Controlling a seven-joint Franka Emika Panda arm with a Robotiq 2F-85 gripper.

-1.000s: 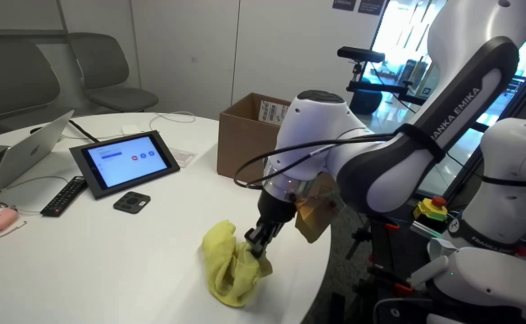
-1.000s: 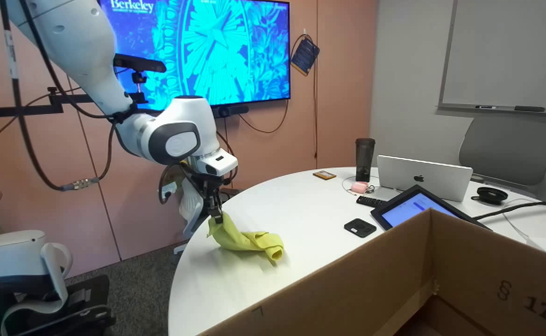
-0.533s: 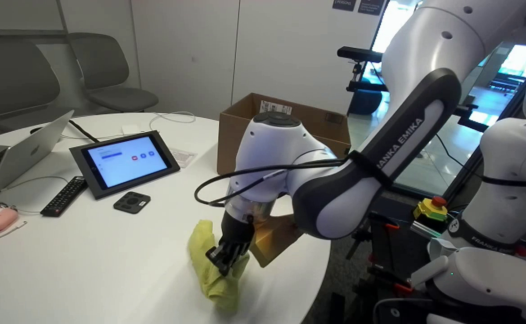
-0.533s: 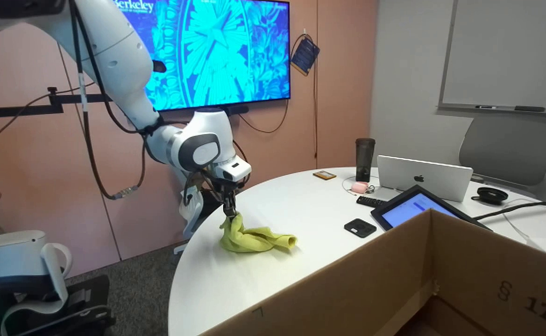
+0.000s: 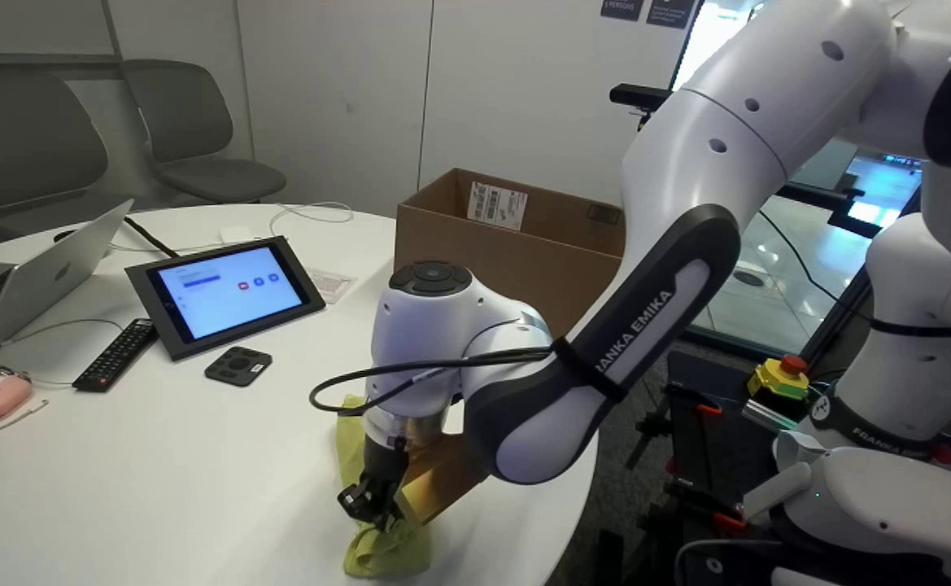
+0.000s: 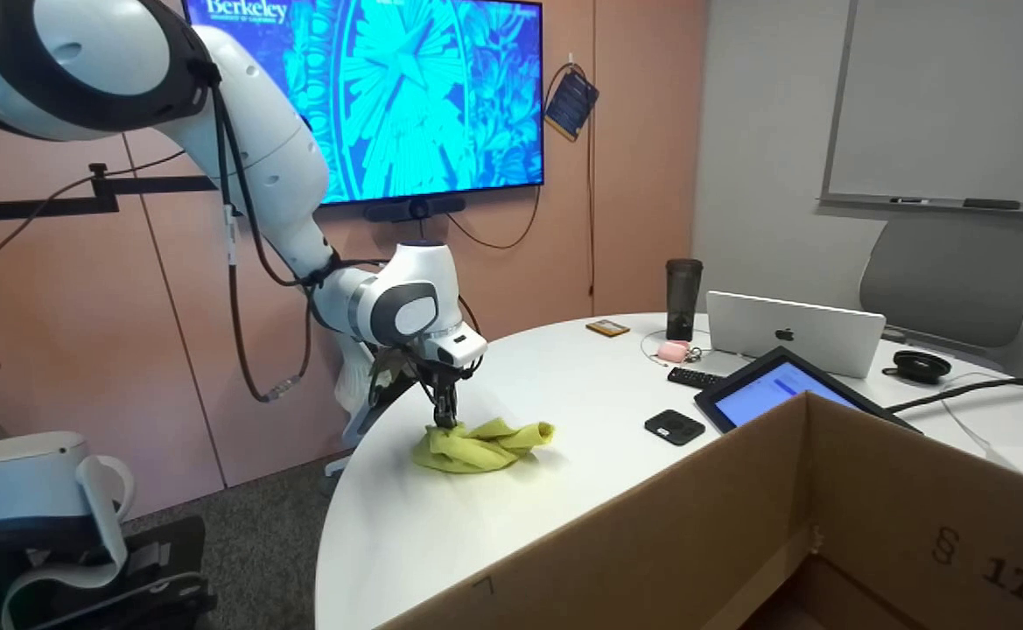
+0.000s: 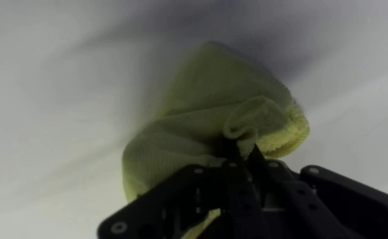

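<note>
Low in the wrist view, off the centre toward 4 o'clock, the end effector (image 7: 242, 151) is closed on a fold of a yellow cloth (image 7: 207, 109), the fabric pinched between jaws that nearly meet. From that grip the cloth fans out from 9 o'clock through 12 to about 3, and in both exterior views it lies crumpled on the white, round-edged bench (image 5: 198, 472). With the end effector as the clock's centre in an exterior view, the Panda arm (image 5: 638, 334) leads up between 1 and 2 o'clock, hiding part of an open cardboard box (image 5: 524, 273) standing on the bench at 1. Between 10 and 11 lies a flat black square device (image 5: 238, 366), and beyond it, at 11, a lit, black-framed tablet (image 5: 231, 293) sits tilted. A black remote control (image 5: 117, 356) lies at 10, just beside the tablet; farther out at 10 is a silver Apple laptop (image 5: 64, 270), and between 9 and 10 a pink earbud case (image 5: 1, 396). Also in an exterior view, a dark tumbler (image 6: 683, 300) stands at 2 o'clock near the laptop, and a blue-lit wall screen (image 6: 423, 105) fills 12 o'clock
</note>
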